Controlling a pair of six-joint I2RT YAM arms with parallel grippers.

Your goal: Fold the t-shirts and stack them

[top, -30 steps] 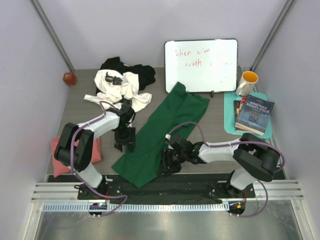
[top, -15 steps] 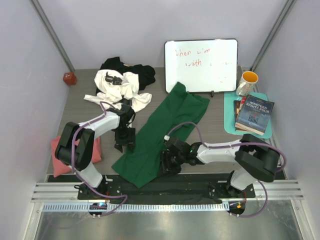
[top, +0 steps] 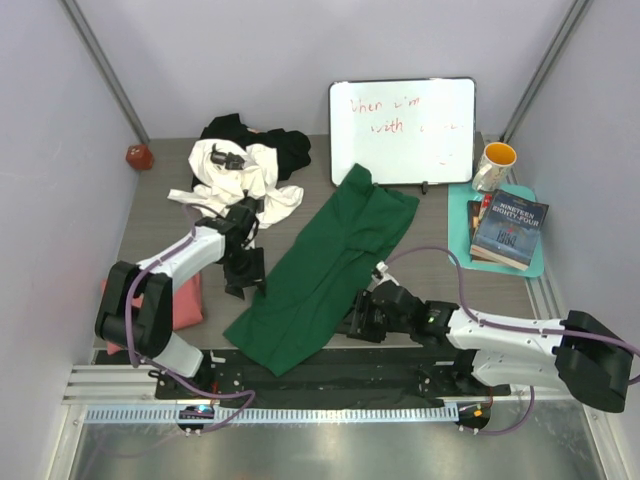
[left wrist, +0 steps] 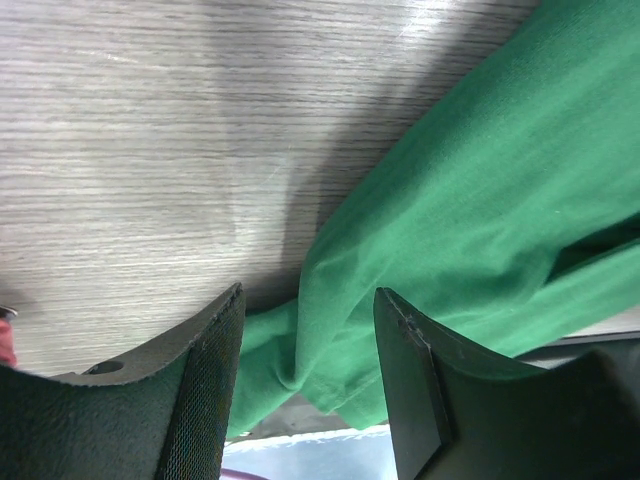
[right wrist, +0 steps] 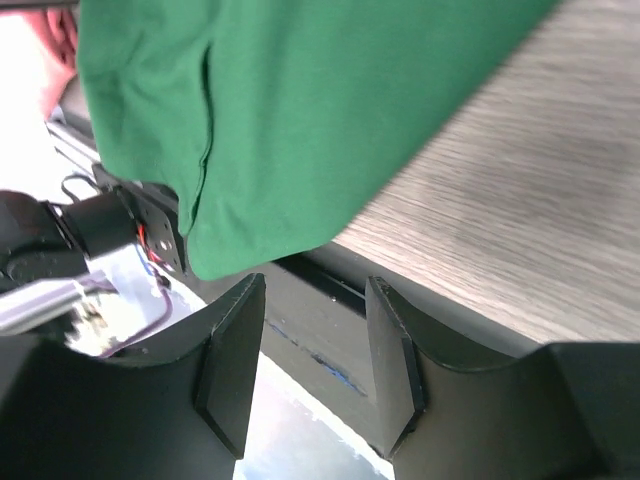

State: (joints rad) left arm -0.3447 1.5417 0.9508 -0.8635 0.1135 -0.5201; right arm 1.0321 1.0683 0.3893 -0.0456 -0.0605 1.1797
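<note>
The dark green t-shirt (top: pixel 330 265) lies as a long diagonal strip on the table, its near end hanging over the front edge. My left gripper (top: pixel 245 272) stands open at its left border; in the left wrist view the gripper (left wrist: pixel 310 385) has the green hem (left wrist: pixel 330 350) showing between its open fingers. My right gripper (top: pixel 362 318) is open just right of the shirt's near end; in the right wrist view the gripper (right wrist: pixel 315 370) holds nothing, and the green shirt (right wrist: pixel 270 110) lies beyond it. The white t-shirt (top: pixel 235 175) and black t-shirt (top: pixel 288 147) are piled at the back left. The salmon pink t-shirt (top: pixel 185 300) lies near left.
A whiteboard (top: pixel 402 130) leans at the back. An orange-lined mug (top: pixel 494 164) and a stack of books (top: pixel 508 230) stand on the teal mat (top: pixel 459 232) at right. A red ball (top: pixel 139 156) sits at the far left. A black rail (top: pixel 400 365) runs along the front edge.
My right arm has swung out to the right, its gripper drawing off the green shirt's near edge. My left gripper has barely moved. The shirt lies much as before.
</note>
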